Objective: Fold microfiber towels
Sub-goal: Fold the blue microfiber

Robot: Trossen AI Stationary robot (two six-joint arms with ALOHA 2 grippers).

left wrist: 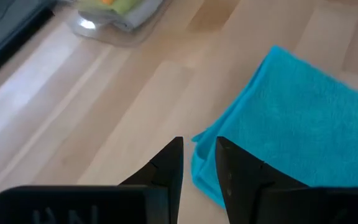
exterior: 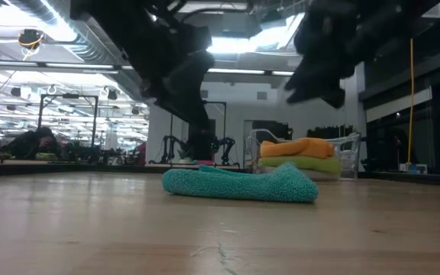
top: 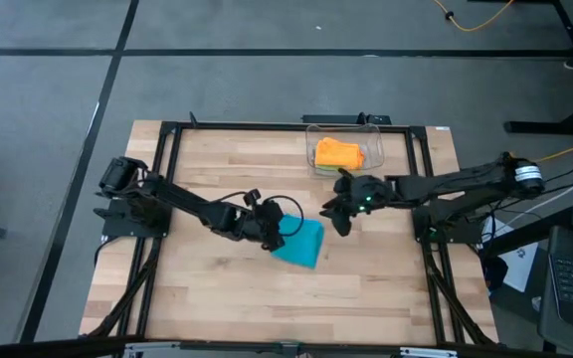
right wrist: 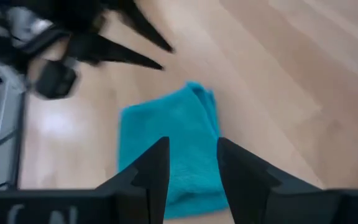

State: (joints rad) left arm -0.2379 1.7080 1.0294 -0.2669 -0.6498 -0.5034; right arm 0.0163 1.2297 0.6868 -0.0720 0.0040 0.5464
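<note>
Teal towel [top: 301, 242] folded, between both hands, untouched

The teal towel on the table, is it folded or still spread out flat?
Folded. The teal towel lies as a thick, compact bundle with a doubled edge, and in the high view it is a small rectangle.

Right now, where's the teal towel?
In the high view the teal towel lies folded on the table near its middle, between the two end effectors and in front of the clear bin.
</note>
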